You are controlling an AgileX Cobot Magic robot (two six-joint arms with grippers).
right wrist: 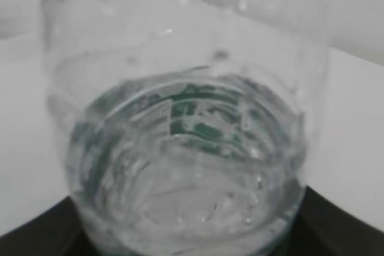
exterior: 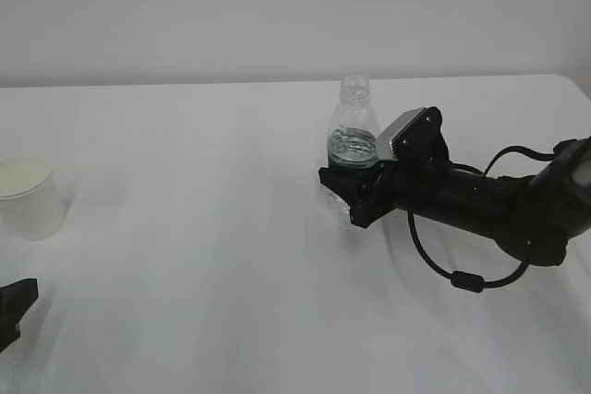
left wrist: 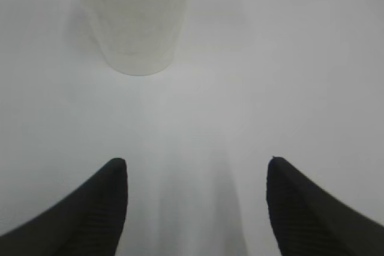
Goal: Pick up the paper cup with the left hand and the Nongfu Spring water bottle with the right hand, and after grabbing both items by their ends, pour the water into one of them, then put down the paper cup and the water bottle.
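The clear Nongfu Spring water bottle (exterior: 354,126) stands upright and capless at mid-table, with water (exterior: 352,149) in its lower half. My right gripper (exterior: 343,187) reaches in from the right and is shut on the bottle's lower body. In the right wrist view the bottle (right wrist: 186,118) fills the frame, black fingers (right wrist: 339,223) lying against its base. The white paper cup (exterior: 30,196) stands upright at the far left. My left gripper (exterior: 13,307) sits low in front of it, open. In the left wrist view the cup (left wrist: 135,22) is ahead of the left gripper (left wrist: 196,169), apart from it.
A white cloth covers the table (exterior: 212,274). The right arm's black cable (exterior: 462,276) loops down onto the cloth at the right. A plain pale wall runs behind the table's far edge (exterior: 185,83).
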